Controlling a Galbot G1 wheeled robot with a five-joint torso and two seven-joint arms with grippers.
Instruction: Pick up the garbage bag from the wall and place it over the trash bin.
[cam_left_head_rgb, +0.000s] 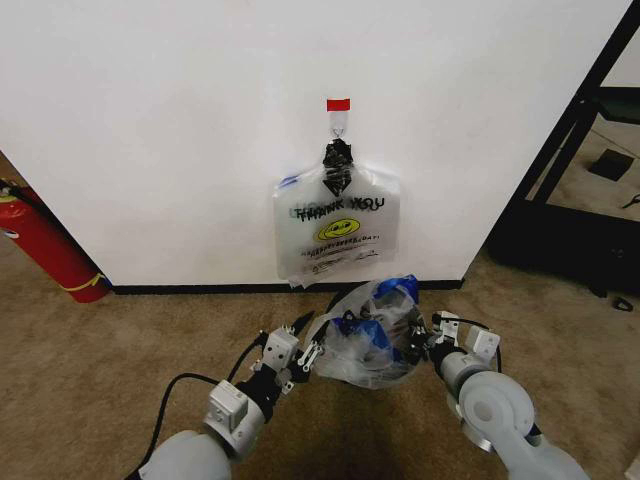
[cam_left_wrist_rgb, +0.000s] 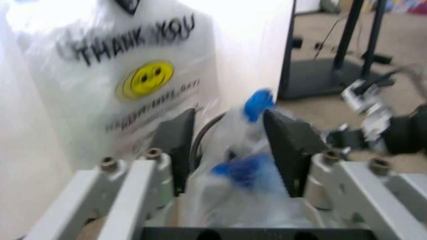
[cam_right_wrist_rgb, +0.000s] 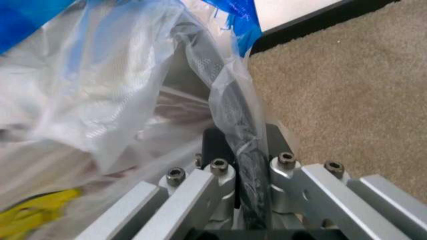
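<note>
Both grippers, left gripper (cam_left_head_rgb: 303, 340) with jaws apart around plastic, right gripper (cam_left_head_rgb: 428, 343) pinching the rim, hold the garbage bag (cam_left_head_rgb: 372, 335) draped over the trash bin (cam_right_wrist_rgb: 230, 107) below the wall (cam_left_head_rgb: 180, 120), nearly seated.

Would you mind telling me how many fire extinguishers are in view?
1: a red fire extinguisher stands on the carpet against the wall, at the robot's far left.

lab or office room | brown carpet (cam_left_head_rgb: 100, 400) | white wall (cam_left_head_rgb: 150, 120) | fire extinguisher (cam_left_head_rgb: 45, 245) | black equipment stand (cam_left_head_rgb: 570, 150)
</note>
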